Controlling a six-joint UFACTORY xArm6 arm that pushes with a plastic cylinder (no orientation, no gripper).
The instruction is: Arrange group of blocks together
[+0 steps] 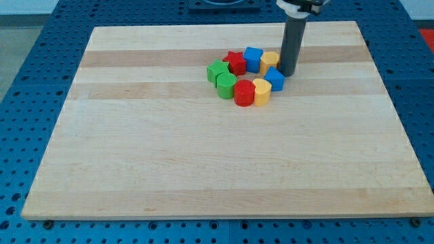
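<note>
Several small blocks sit in a tight ring on the wooden board [203, 163], above its centre. A green star-like block [216, 70] and a green rounded block [226, 85] are on the ring's left. A red star [236, 62] and a blue block [253, 58] are at the top, with a yellow block [269, 61] to their right. A red cylinder [245, 93] and a yellow heart-like block [261, 91] are at the bottom. A blue block [274, 78] is at the right. My tip [287, 73] stands just right of the yellow top block and the right blue block.
The board lies on a blue perforated table [34, 81]. The rod's mount [298, 7] hangs at the view's top, above the blocks' right side.
</note>
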